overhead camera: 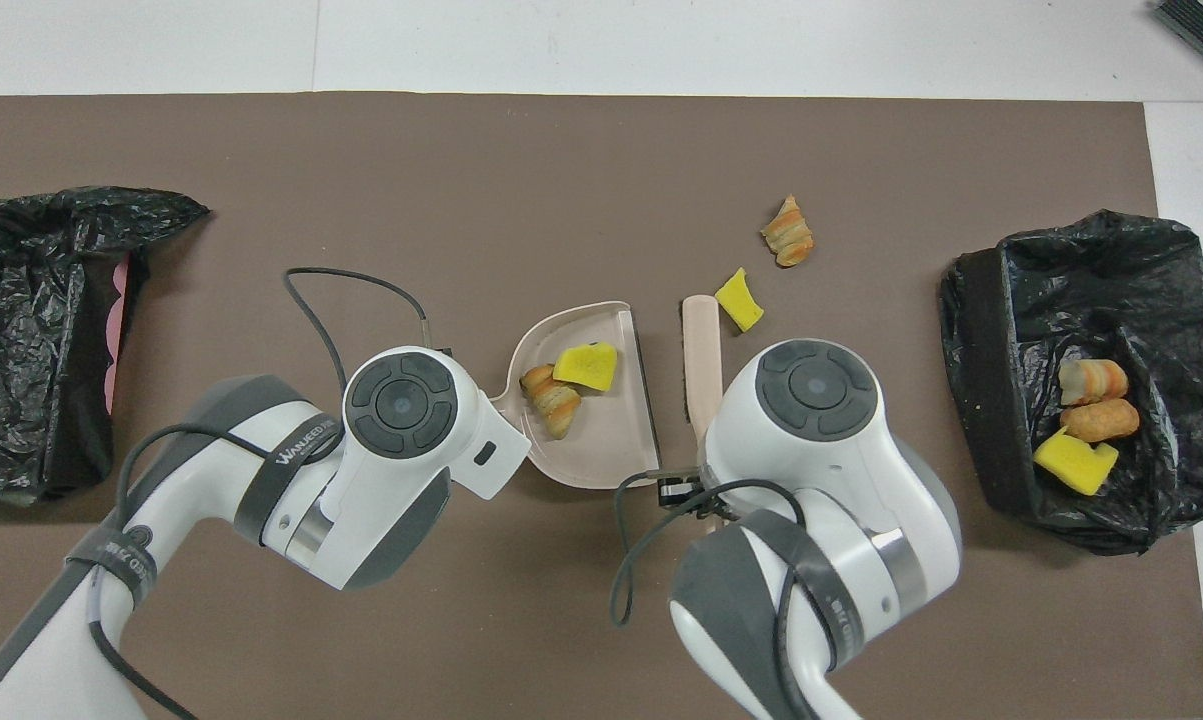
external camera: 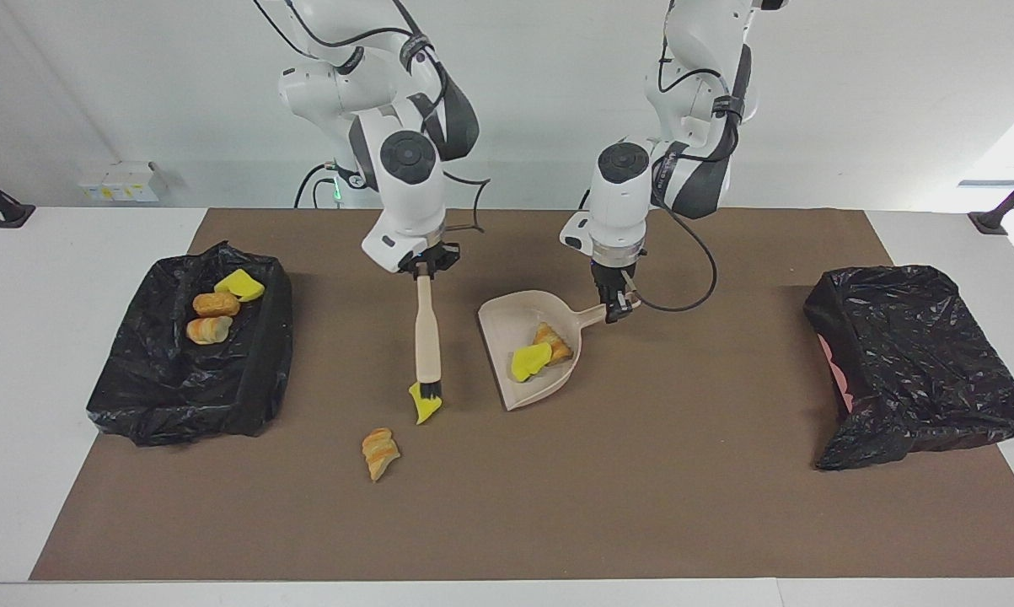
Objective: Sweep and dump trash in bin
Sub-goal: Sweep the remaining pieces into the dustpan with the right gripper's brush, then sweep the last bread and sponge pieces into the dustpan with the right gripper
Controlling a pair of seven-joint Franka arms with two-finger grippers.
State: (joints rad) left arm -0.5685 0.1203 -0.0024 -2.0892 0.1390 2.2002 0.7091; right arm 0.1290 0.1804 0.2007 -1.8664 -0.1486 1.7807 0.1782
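My right gripper (external camera: 423, 268) is shut on the handle of the beige brush (external camera: 427, 337) (overhead camera: 702, 350), which points away from me. Its black bristles are in the air near a loose yellow wedge of trash (external camera: 426, 411) (overhead camera: 738, 300). A tan lump (external camera: 379, 453) (overhead camera: 788, 232) lies on the mat a little farther from the robots. My left gripper (external camera: 614, 305) is shut on the handle of the beige dustpan (external camera: 507, 324) (overhead camera: 611, 440). The pan holds a yellow chunk (external camera: 529, 361) (overhead camera: 586, 365) and a tan chunk (external camera: 553, 341) (overhead camera: 553, 395). Its mouth faces the brush. From overhead, the wrists hide both grippers.
A black-lined bin (external camera: 186, 379) (overhead camera: 991, 400) at the right arm's end holds three pieces of trash. A second black-bagged bin (external camera: 920, 362) (overhead camera: 31, 330) lies at the left arm's end. The left arm's cable (overhead camera: 361, 285) loops over the brown mat.
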